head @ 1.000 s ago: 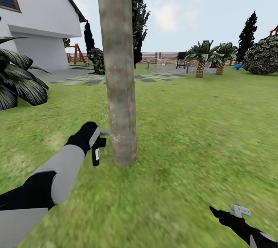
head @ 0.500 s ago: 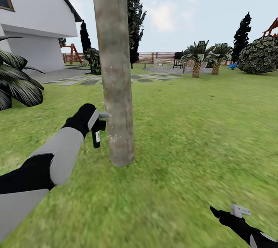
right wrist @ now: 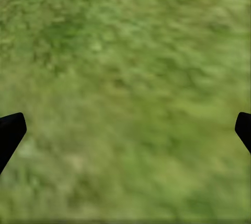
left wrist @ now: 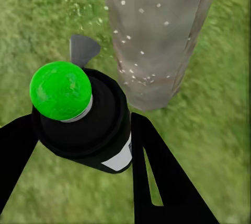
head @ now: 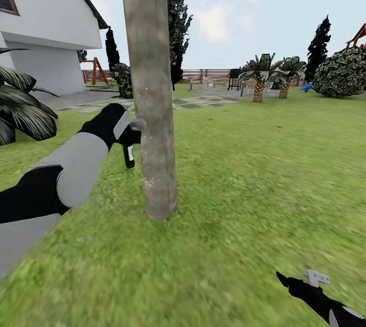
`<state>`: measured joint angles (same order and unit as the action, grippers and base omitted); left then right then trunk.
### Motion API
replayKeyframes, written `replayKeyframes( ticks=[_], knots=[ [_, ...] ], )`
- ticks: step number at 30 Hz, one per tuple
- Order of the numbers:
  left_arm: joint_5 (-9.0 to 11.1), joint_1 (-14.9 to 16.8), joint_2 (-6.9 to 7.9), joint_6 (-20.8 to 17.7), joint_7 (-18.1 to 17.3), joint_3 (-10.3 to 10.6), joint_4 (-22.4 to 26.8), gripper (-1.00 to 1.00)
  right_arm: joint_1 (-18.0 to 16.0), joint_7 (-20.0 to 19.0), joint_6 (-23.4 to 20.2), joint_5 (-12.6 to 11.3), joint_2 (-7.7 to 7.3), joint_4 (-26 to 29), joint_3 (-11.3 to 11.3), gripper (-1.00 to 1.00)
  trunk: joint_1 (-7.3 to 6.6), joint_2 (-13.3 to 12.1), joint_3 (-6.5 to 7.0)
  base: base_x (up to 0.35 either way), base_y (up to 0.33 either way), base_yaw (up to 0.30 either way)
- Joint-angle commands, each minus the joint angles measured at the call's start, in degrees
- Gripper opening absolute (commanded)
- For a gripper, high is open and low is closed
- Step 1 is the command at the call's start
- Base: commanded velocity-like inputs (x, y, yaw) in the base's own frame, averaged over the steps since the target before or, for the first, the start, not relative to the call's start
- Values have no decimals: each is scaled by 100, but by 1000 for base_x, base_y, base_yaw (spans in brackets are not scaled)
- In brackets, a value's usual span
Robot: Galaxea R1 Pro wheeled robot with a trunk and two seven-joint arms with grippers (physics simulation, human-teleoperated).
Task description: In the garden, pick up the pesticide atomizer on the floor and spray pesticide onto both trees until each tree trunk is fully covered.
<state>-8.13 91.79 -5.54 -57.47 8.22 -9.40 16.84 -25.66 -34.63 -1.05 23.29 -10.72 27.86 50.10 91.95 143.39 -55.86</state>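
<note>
A thick grey-brown tree trunk [head: 152,88] rises from the grass floor [head: 244,174] just ahead, left of centre. My left gripper [head: 127,136] is shut on the dark pesticide atomizer [head: 129,155]. It holds the bottle at mid-trunk height, with the light grey trigger head [head: 137,124] almost touching the bark. In the left wrist view the atomizer [left wrist: 89,125] sits between the black fingers [left wrist: 157,172], showing a green dome and a white label. White specks dot the trunk [left wrist: 157,31] and the air beside it. My right gripper [head: 300,281] hangs low at the right, open over grass [right wrist: 125,78].
A white house [head: 51,17] and a dark palm-like plant [head: 20,103] stand at the left. Stone paving [head: 198,103], short palms [head: 262,80], black conifers [head: 319,45], a round bush [head: 343,72] and a wooden fence [head: 208,75] lie farther back. Open lawn spreads to the right.
My left arm has lifted the atomizer up along the trunk from near its base to mid-height. The head view shifted a little at first. The right arm has stayed still.
</note>
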Motion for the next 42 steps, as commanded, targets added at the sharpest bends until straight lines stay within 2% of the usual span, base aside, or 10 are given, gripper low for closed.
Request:
replayKeyframes(
  ticks=[1,2,5,14,15,21,31,32,33,42],
  knots=[
    [-5,83,-3,-1,0,0,-42,-100,0,0,0,0,0,0,0,100,1,-1,-1,0,0,0],
    [-5,167,-5,-1,0,0,-96,-100,0,0,0,0,0,0,-2,100,1,-1,-1,0,0,0],
    [-4,681,-8,-1,-4,0,-502,-100,0,0,0,0,0,0,0,100,1,-1,-1,0,0,0],
    [-4,1590,-7,-1,-14,0,-1142,-100,0,0,0,0,0,0,0,100,1,-1,-1,0,0,0],
    [-4,1621,-6,-1,-14,-4,-1175,-100,0,0,0,0,0,0,0,100,1,-1,-1,0,0,0],
    [-4,1652,3,-1,-14,-11,-1520,-100,0,0,0,0,0,0,0,100,1,-1,-1,0,0,0],
    [-4,1597,-7,8,-22,-18,-1567,-100,-1,0,0,0,0,-8,0,100,1,-1,-1,0,0,0],
    [-4,1559,-8,12,-22,-18,-1568,-100,0,0,0,0,1,-8,0,100,1,-1,-1,0,0,0],
    [-4,1328,-14,20,-22,-18,-1569,-100,0,0,0,0,0,-8,0,100,1,-1,-1,0,0,0],
    [-4,626,-17,52,-34,-18,-1564,-100,0,0,0,0,9,-9,-1,100,1,-1,-1,0,0,0]
  ],
)
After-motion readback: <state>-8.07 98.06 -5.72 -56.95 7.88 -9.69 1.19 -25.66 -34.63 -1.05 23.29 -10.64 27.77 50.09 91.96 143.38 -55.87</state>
